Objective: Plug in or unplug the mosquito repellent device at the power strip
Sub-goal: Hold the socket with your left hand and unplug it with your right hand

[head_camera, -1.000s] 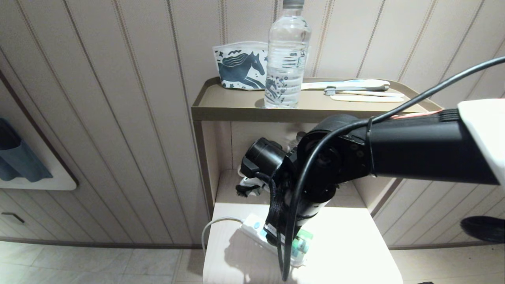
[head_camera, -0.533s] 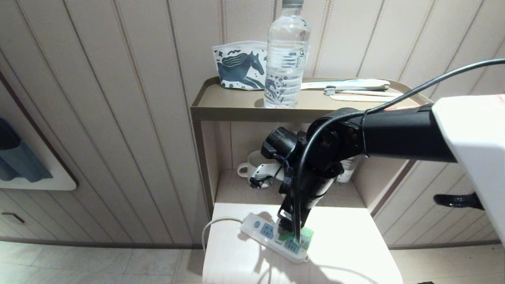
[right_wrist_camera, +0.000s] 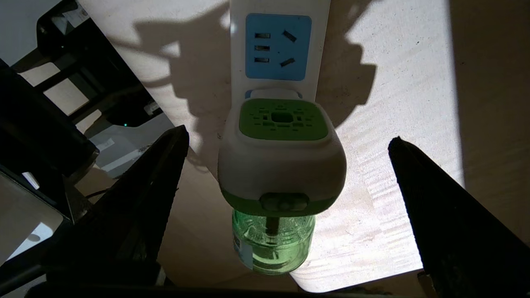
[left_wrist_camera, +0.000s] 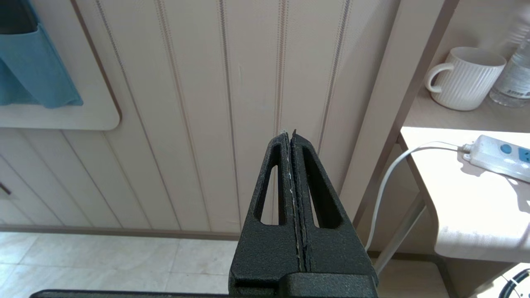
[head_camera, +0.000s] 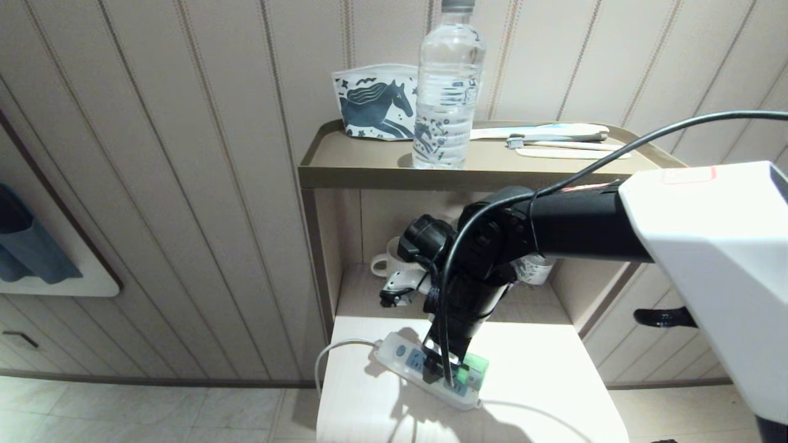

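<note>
The right arm reaches in from the right across the front of the brown two-level shelf unit (head_camera: 320,178) and bends down at the wrist, so the right gripper (head_camera: 444,363) points down at the pale wooden tabletop (head_camera: 542,394). Its two black fingers (right_wrist_camera: 136,207) stand spread wide, one on each side of the mosquito repellent device (right_wrist_camera: 281,161), a small white plastic unit with a green vented top and a translucent green liquid bottle, and touch neither side of it. The device sits plugged into the long white power strip (head_camera: 406,360) with light-blue socket panels, at the end away from its blue switch; the socket just beside it is free. The strip lies slantwise near the table's front-left part, its grey-white cord (head_camera: 335,351) looping over the left edge. Open tabletop stretches to the right of the strip.

The left gripper (left_wrist_camera: 292,142) hangs parked to the left of the table, before the panelled wall, its fingers pressed together on nothing.
</note>
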